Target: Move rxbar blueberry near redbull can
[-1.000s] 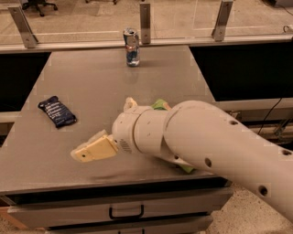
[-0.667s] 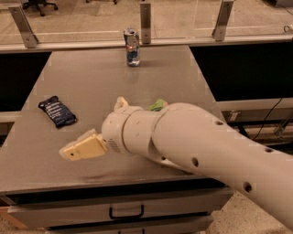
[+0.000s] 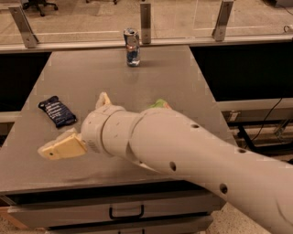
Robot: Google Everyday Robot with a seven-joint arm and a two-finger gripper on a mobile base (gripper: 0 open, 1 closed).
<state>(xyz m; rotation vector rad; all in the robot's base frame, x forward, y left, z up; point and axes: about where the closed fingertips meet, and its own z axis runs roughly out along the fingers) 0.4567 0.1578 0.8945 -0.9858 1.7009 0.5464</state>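
cream gripper [image 3: 73, 124] hovers near the left edge of the grey tabletop [image 3: 183, 82], fingers spread and empty, just beside the flat navy-wrapped rxbar blueberry [image 3: 57, 111]; the slim silver-blue redbull can [image 3: 132, 46] stands at the far edge.

**deskwatcher:** so what was the room like around that grey desk [image 3: 183, 82]?

**labrat22:** pretty plain tbh. Along the back edge there were metal posts [image 3: 145, 23] holding glass panels [image 3: 183, 18], with pale tiled floor [image 3: 82, 20] beyond them. An office chair's wheeled base [image 3: 39, 4] sat past the back-left corner. There were dark gaps off both side edges and a black cable [image 3: 268, 119] trailing off to the right. Under the front edge was a drawer [image 3: 183, 208] with a black handle [image 3: 126, 213]. The light was warm and even. Only other thing: the gripper [image 3: 71, 124] hung over the front-left corner, fingers apart.
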